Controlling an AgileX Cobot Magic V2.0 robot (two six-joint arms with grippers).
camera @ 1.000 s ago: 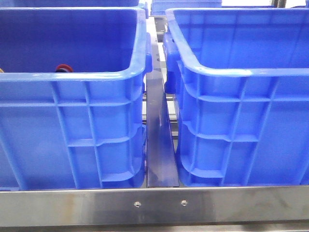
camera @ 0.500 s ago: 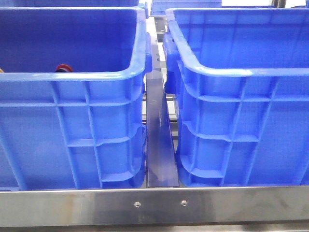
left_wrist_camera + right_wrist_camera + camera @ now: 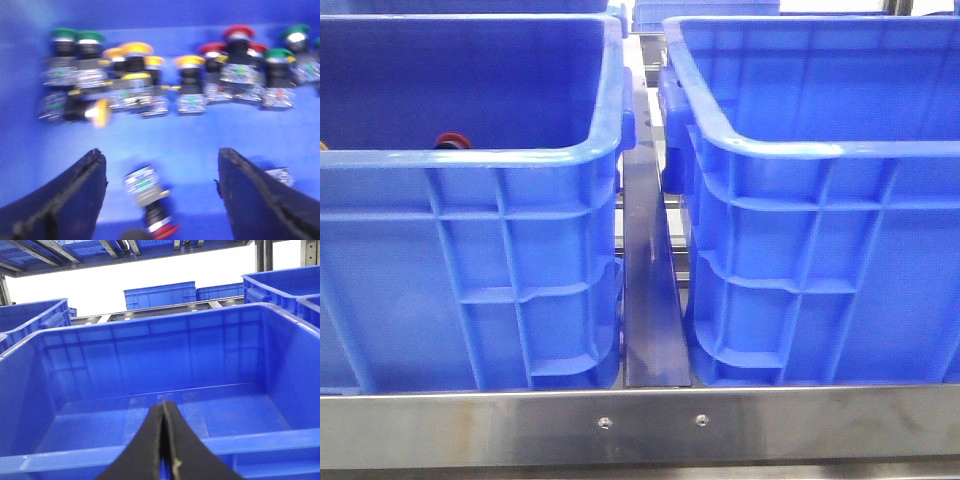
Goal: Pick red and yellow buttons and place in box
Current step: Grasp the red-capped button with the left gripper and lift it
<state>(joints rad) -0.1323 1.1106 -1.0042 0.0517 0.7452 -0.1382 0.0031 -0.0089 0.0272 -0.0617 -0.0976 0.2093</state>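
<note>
In the left wrist view my left gripper [image 3: 160,151] hangs open above a blue crate [image 3: 210,145], well clear of its floor. A red button [image 3: 150,197] lies on its side below the two fingers, touching neither. Beyond it runs a blurred row of buttons with yellow heads [image 3: 136,49] and red heads [image 3: 238,33]. The front view shows this crate [image 3: 470,250] at left with one red head [image 3: 451,141] just above its rim. The box [image 3: 820,240] stands at right. My right gripper [image 3: 164,405] is shut on nothing, held over the near rim of the box [image 3: 150,365], whose floor is bare.
Green-headed buttons [image 3: 64,35] stand at both ends of the row. A yellow one [image 3: 95,111] lies tipped over in front of it. A narrow metal divider [image 3: 648,300] separates the two crates, and a steel rail [image 3: 640,425] crosses in front. More blue crates [image 3: 160,295] stand behind.
</note>
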